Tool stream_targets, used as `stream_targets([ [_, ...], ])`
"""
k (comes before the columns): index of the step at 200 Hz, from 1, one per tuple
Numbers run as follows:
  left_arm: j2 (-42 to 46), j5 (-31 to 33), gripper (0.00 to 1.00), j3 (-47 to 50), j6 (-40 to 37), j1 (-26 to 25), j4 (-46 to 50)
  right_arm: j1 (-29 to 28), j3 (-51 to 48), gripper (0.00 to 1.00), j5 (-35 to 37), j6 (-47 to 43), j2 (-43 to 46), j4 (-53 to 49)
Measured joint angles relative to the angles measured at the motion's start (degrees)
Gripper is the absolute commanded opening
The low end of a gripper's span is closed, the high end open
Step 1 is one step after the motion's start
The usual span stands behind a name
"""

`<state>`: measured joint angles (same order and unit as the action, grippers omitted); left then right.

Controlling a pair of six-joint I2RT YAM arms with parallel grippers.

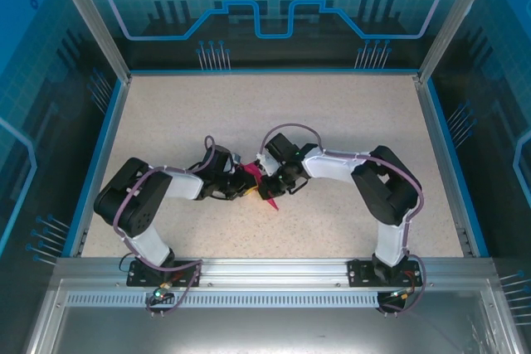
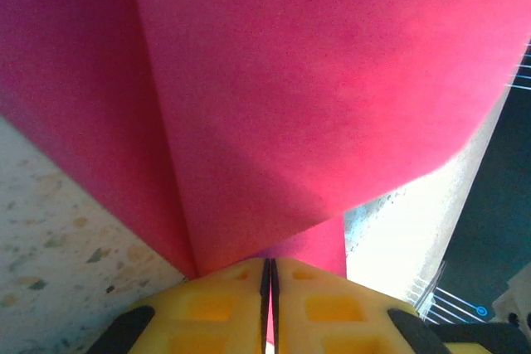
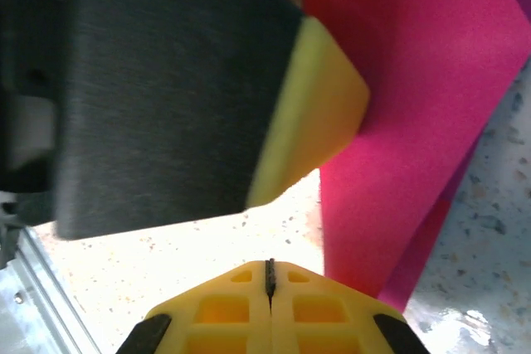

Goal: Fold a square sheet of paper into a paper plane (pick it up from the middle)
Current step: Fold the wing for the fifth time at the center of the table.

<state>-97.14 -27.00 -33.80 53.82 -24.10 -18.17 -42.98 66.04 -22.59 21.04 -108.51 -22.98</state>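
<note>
The magenta-pink sheet of paper (image 1: pixel 264 181) is folded and creased, and it tapers to a point toward the near side between the two arms at mid-table. My left gripper (image 1: pixel 242 186) comes in from the left. In the left wrist view its yellow fingertips (image 2: pixel 270 264) are shut on an edge of the paper (image 2: pixel 290 80), with pink showing in the slit between them. My right gripper (image 1: pixel 275 185) sits just right of the paper. Its yellow tips (image 3: pixel 270 264) are pressed together with nothing between them. The paper (image 3: pixel 406 122) lies to their right, and a left finger (image 3: pixel 319 105) is close above.
The speckled table (image 1: pixel 332 122) has a blue raised rim and aluminium frame posts (image 1: pixel 90 18) at the corners. A metal rail (image 1: pixel 274 269) carries both arm bases at the near edge. Bare tabletop lies behind and to both sides of the arms.
</note>
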Motion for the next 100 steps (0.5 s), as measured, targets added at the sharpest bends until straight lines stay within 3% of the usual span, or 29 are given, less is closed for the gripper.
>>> stream_targets([
  [100, -0.83, -0.02, 0.11, -2.49, 0.04, 0.07, 4.52, 0.28, -0.11, 0.0, 2.69, -0.26, -0.81, -2.99],
])
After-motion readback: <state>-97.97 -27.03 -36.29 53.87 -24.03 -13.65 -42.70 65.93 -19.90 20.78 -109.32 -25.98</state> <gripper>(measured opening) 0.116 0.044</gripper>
